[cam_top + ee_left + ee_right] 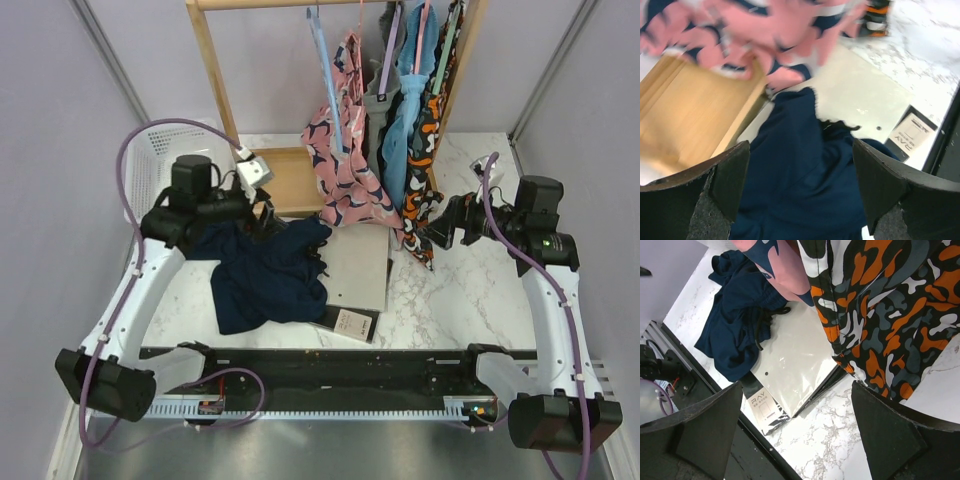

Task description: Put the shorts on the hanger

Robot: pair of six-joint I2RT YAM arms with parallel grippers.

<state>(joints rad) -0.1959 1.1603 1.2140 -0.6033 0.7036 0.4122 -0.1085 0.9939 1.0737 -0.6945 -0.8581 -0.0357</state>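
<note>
The shorts (268, 275) lie crumpled on the table (460, 300), left of centre; their right part spreads over a pale grey board (362, 265) that lies flat on a black sheet with a white label (350, 322); a dark drawstring curls out of the cloth onto the board. The hanger (325, 70) hangs on the rail of a wooden rack (215, 80) at the back, well apart from the shorts; its slim blue body slants down across the front of a pink garment (345, 175); whether that garment hangs on it I cannot tell. Further right on the same rail hang a blue garment (405, 135) and an orange-black garment (428, 150), with a pink and a green hanger (388, 45) above them.

The left arm (150, 265) reaches to the far left edge of the shorts; the left jaws stand wide apart and hold nothing; in the left wrist view the two black fingers (727, 175) frame the navy cloth, which lies between and below them, beside the rack's wooden base (295, 180); whether they touch the cloth I cannot tell. The right arm (550, 290) bends toward the hem of the orange-black garment; the right jaws are likewise wide apart and empty, just beside that hem. A white basket (150, 160) sits at the far left, behind the left arm.
</note>
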